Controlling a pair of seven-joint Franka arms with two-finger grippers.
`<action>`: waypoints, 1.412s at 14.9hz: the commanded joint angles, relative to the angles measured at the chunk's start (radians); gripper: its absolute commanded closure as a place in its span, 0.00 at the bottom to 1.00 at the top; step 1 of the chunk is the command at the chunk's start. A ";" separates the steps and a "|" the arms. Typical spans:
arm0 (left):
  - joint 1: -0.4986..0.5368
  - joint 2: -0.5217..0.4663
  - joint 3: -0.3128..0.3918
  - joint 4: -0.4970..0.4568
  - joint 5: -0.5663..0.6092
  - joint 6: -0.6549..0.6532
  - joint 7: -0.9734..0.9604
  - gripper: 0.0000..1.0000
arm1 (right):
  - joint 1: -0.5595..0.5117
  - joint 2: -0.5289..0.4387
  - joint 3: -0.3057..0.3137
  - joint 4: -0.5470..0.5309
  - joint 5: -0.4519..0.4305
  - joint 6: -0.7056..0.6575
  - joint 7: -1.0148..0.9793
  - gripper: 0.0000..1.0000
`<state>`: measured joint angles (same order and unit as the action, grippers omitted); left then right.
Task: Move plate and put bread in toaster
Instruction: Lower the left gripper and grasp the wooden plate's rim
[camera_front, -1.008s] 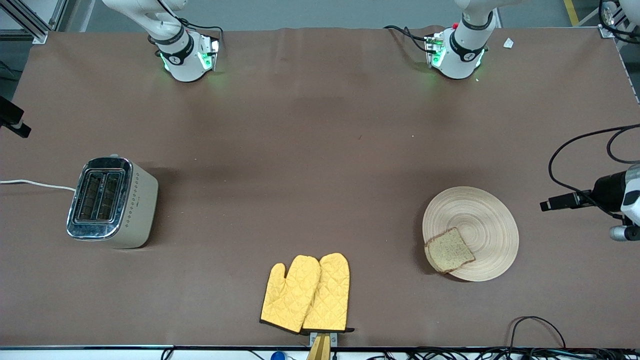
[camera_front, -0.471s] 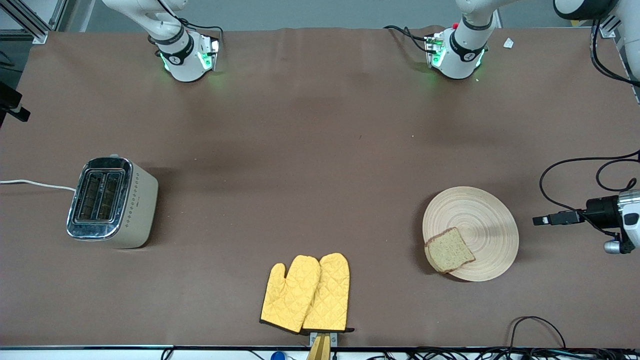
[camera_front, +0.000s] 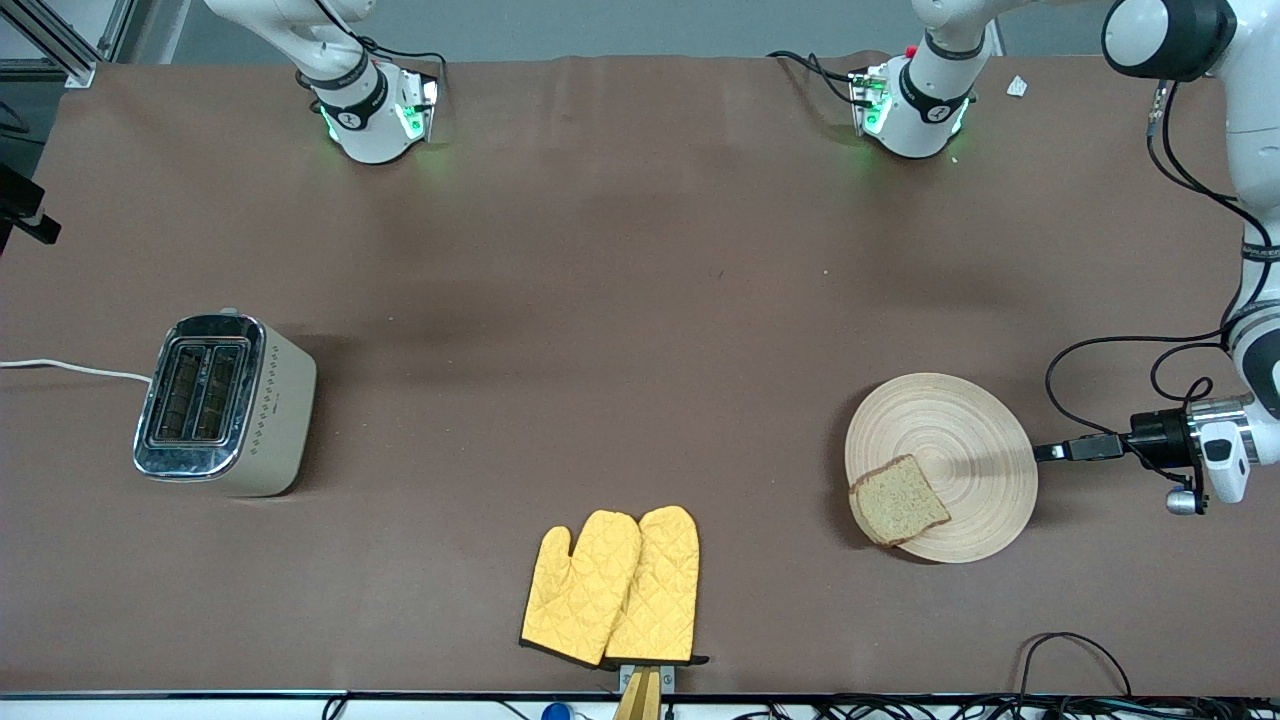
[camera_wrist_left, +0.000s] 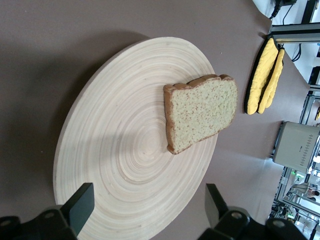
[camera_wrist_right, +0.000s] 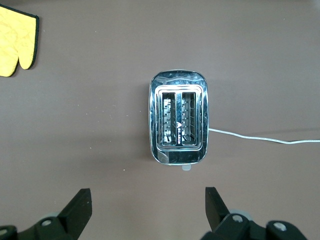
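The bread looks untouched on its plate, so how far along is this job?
Nothing looks done: the bread lies on the plate, and the toaster slots are empty. In hand: the left gripper, open, is at the plate's rim. The right gripper, open, hangs over the toaster. Left: moving the plate and putting the bread in the toaster.

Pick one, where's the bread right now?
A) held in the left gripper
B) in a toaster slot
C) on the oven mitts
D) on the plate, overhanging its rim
D: the bread lies on the plate, at the edge toward the right arm's end, one corner past the rim; the toaster slots show empty, and the left gripper is open at the plate's edge, holding nothing.
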<state>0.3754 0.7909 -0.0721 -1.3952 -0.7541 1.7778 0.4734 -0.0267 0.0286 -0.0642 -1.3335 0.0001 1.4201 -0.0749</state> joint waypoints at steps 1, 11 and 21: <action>0.007 0.037 -0.005 0.025 -0.033 0.014 0.040 0.05 | -0.002 -0.004 0.001 -0.007 0.029 0.028 -0.008 0.00; 0.020 0.059 0.000 0.027 -0.050 0.065 0.094 0.05 | -0.009 -0.013 -0.005 -0.004 0.035 -0.042 -0.011 0.00; 0.022 0.105 0.008 0.025 -0.056 0.100 0.162 0.14 | 0.027 0.022 0.003 -0.009 0.063 0.103 0.006 0.00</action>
<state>0.3977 0.8833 -0.0642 -1.3846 -0.7927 1.8730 0.6163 -0.0195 0.0385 -0.0627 -1.3340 0.0413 1.4820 -0.0749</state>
